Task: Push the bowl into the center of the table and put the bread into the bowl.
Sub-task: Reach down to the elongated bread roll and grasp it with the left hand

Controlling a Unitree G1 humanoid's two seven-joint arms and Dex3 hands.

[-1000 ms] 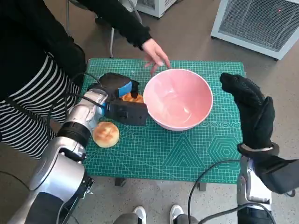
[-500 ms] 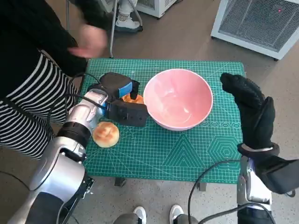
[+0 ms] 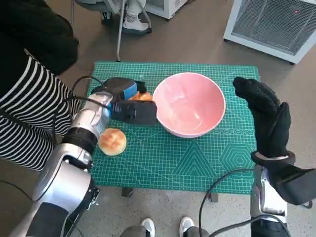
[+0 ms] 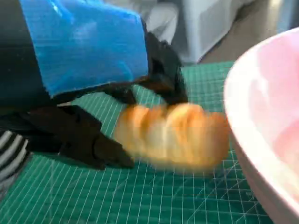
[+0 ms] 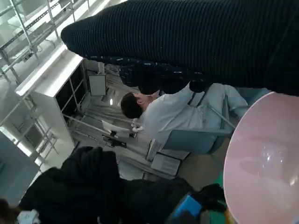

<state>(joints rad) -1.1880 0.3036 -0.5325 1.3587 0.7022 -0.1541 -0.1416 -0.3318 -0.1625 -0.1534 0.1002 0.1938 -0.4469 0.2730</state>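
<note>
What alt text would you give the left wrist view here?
The blue-taped left hand holds a golden bread roll between its black fingers, just above the green cutting mat. The rim of the pink bowl curves right beside the roll.

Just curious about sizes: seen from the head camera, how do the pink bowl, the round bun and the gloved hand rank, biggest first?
1. Pink bowl.
2. Gloved right hand, though it is raised nearer the camera.
3. Round bun.
</note>
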